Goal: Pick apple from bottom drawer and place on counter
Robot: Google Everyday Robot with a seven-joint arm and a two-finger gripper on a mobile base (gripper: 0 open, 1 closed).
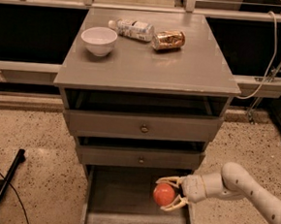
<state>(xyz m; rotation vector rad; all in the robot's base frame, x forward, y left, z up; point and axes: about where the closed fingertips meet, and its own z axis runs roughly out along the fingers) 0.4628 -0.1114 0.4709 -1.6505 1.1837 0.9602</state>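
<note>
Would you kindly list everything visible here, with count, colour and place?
bottom drawer: one, grey, open at cabinet base
apple: one, red-orange, gripped above the bottom drawer
counter: one, grey, cabinet top
bowl: one, white, counter's left
bottle: one, clear, lying at counter's rear
can: one, gold-brown, lying beside the bottle
upper drawers: two, grey, under the counter
gripper: one, cream, closed around the apple
arm: one, cream, from lower right

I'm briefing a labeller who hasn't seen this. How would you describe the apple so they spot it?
From the square grey counter, drop past two knobbed drawers to the open bottom drawer. Over its right side, the robot's hand grips the apple: the only round red-orange thing, unlike the white bowl, bottle and can on top.
</note>
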